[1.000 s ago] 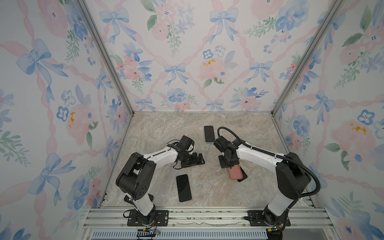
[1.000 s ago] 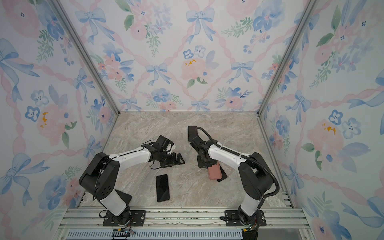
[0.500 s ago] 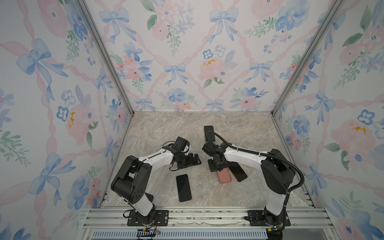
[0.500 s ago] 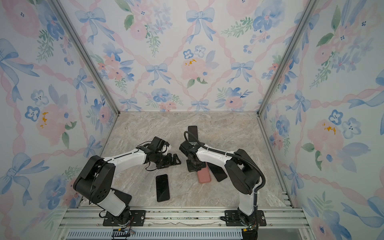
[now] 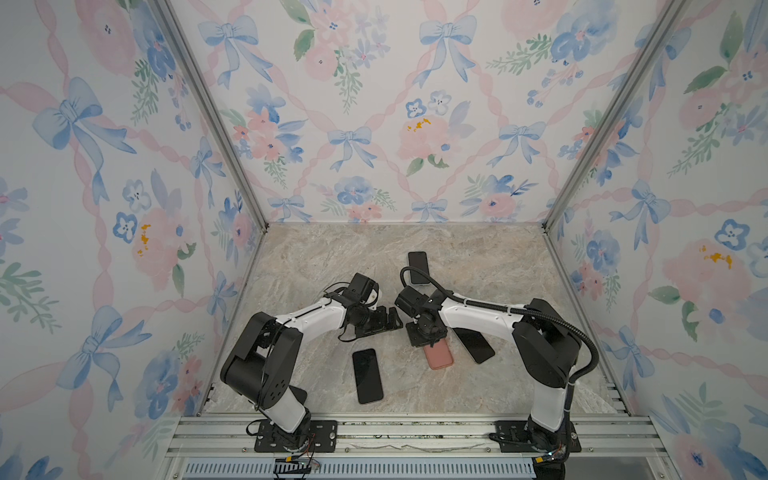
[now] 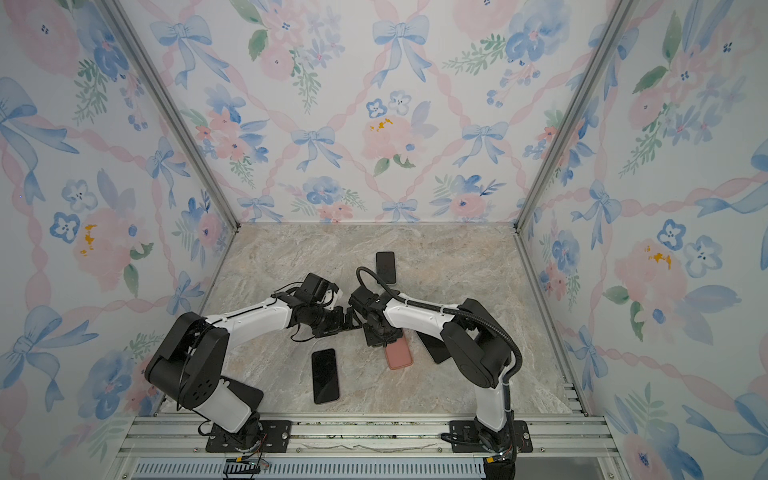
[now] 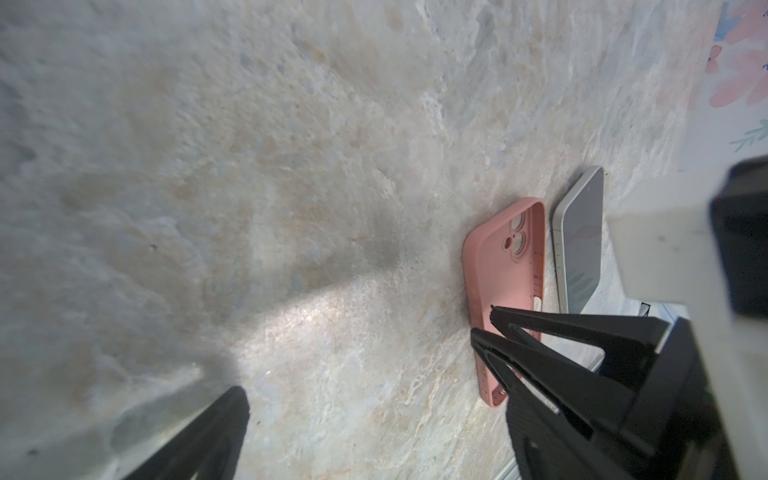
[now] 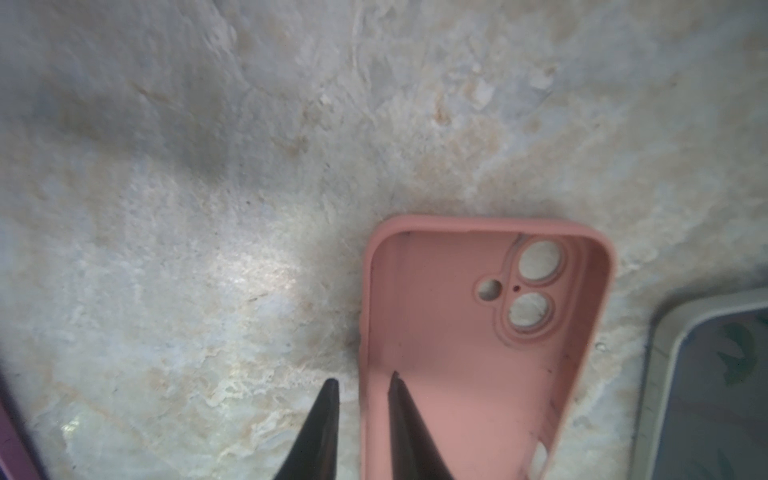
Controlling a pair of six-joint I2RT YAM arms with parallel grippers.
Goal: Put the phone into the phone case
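The pink phone case (image 5: pixel 439 355) lies open side up on the marble table, in both top views (image 6: pixel 399 354), with its camera holes showing in the right wrist view (image 8: pixel 457 353). A silver-edged phone (image 5: pixel 473 345) lies screen up just to its right, apart from it (image 7: pixel 582 249). My right gripper (image 8: pixel 361 380) straddles the case's side wall, one finger inside and one outside, slightly open with a gap on each side. My left gripper (image 5: pixel 390 320) hovers wide open just left of it, holding nothing.
A black phone (image 5: pixel 367 375) lies screen up toward the table's front, left of the case. Another dark phone (image 5: pixel 418 267) lies farther back behind the right wrist. The two grippers stand very close together. Floral walls enclose three sides.
My right gripper has dragged the pink case leftward off the silver-edged phone, then its jaws parted from the case wall. The left gripper has stayed wide open, shifting only slightly.
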